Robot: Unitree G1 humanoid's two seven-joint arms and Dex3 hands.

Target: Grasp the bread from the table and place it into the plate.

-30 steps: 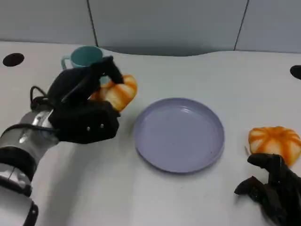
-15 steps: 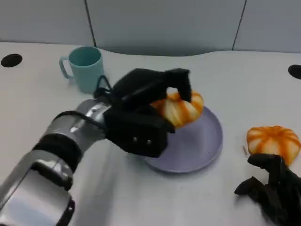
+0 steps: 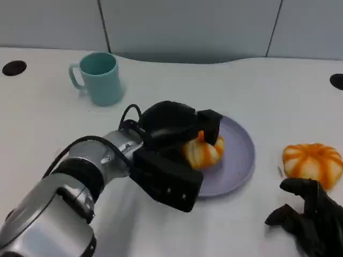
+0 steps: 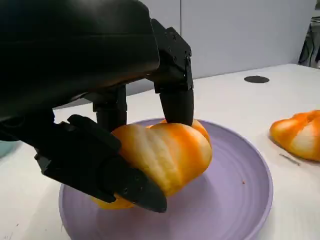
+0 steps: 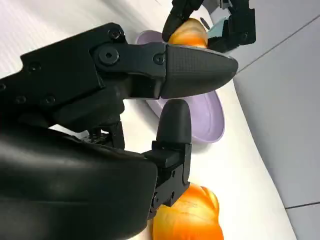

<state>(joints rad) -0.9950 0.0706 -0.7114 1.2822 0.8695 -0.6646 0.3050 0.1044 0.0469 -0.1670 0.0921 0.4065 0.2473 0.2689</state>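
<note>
Bread [image 4: 165, 155]: light, soft, squashable bun; left robot hand [image 3: 171, 144] pinching it across sides over plate [image 3: 236, 160] (best hold: gentle, mid-body); right robot hand [image 3: 308, 217] empty, fingers apart.

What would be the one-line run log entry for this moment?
left robot hand: holds bread over plate | right robot hand: open, on table beside second bread | mug: upright, apart

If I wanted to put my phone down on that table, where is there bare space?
Bare tabletop lies between the teal mug and the far wall, and across the back right, between the purple plate and the dark hole. It is crowded at the plate, where the left hand holds bread, and near the second bread by the right hand.
</note>
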